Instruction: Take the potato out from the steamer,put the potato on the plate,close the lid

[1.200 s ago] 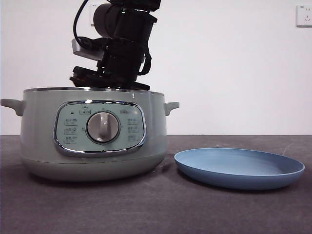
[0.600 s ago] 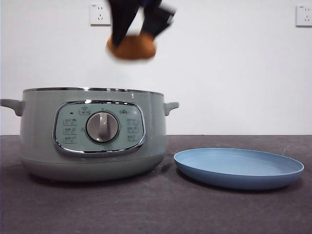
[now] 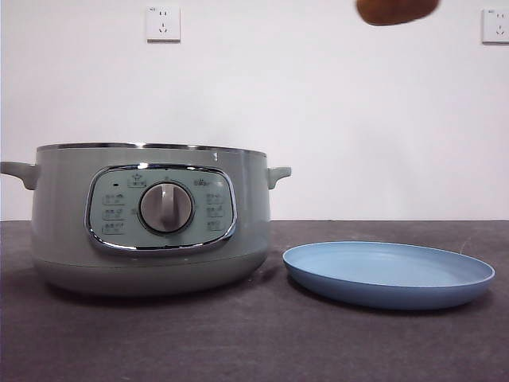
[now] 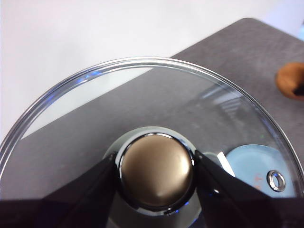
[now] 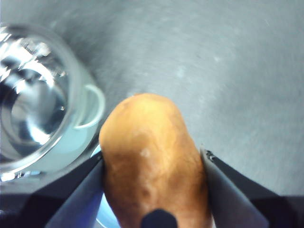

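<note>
Two tools engaged: right tool [image 5: 154,164] pinches the potato [image 5: 152,161] high in the air, over the plate [image 3: 390,274] on the counter [image 3: 238,342]. Left tool [image 4: 156,166] grips the lid [image 4: 95,118] by its knob. Steamer [image 3: 151,215] stands uncovered beside the plate.

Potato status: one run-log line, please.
right gripper: holds potato high above plate | left gripper: holds lid | steamer: open

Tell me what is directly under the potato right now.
The potato, gripped by the right hand, hangs high above the plate, with only air between. The right wrist view shows just a blue sliver of plate beneath; the potato covers part of the plate.
</note>
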### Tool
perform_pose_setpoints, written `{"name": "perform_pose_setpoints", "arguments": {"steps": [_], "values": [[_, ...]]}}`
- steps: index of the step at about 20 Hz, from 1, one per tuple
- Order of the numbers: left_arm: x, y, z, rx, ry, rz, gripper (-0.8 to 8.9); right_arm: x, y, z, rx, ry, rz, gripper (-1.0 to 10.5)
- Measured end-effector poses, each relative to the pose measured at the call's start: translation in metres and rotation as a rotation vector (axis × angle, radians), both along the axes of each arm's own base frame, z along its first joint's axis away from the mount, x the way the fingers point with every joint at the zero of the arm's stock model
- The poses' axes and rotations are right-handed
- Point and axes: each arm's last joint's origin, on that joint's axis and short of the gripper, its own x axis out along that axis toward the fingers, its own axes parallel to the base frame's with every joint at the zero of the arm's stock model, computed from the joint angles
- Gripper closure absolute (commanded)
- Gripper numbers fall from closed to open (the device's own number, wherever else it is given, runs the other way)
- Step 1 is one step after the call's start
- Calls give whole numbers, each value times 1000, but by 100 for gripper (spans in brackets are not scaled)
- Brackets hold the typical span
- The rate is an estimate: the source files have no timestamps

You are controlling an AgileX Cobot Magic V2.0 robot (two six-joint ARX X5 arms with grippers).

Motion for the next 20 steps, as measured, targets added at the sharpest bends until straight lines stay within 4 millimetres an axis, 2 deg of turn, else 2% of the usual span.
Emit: {"name": "perform_pose_setpoints", "arguments": {"steps": [3, 7, 13, 20], "values": [[0, -1, 0, -8, 4, -17, 821, 10, -14, -19, 15, 83, -41, 956], [1, -1, 0, -7, 5, -17, 821, 17, -12, -63, -23, 245, -46, 956], [6, -3, -3, -1, 18, -16, 821, 22, 14, -139, -54, 341, 6, 956], [12, -6, -6, 4, 32, -16, 821, 16, 39, -213, -34, 306, 47, 956]]}}
